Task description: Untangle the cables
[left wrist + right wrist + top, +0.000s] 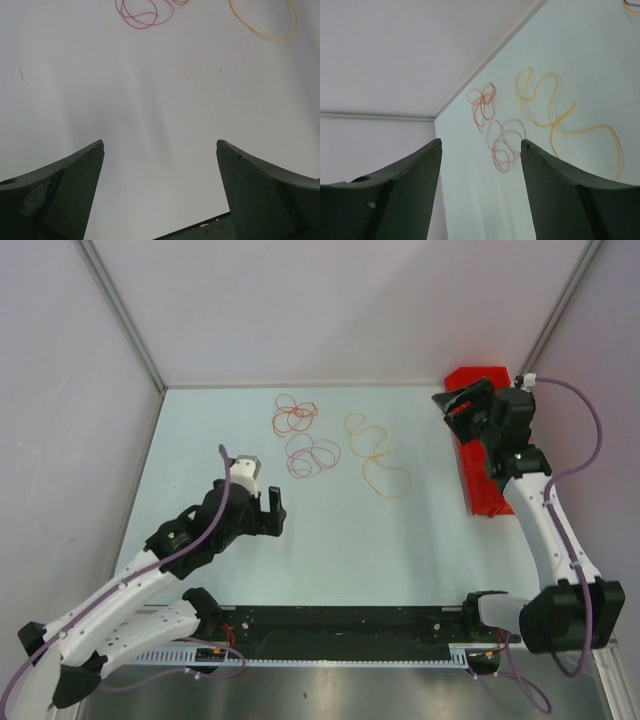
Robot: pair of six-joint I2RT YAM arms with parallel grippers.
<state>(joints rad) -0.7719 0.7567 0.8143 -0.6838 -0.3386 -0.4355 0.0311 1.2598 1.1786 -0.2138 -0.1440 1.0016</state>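
Cables (312, 453) lie in separate coils on table (330, 540), outside the red bin (476, 486).

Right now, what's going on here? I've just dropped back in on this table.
Nothing is being held. Three cables lie toward the far side of the table: a red cable, a pinkish-brown cable just in front of it, and an orange-yellow cable to their right, clear of both. The left arm hovers short of the pinkish-brown one, jaws open and empty. The right arm is over the red bin at the right edge, jaws open and empty, facing the cables.
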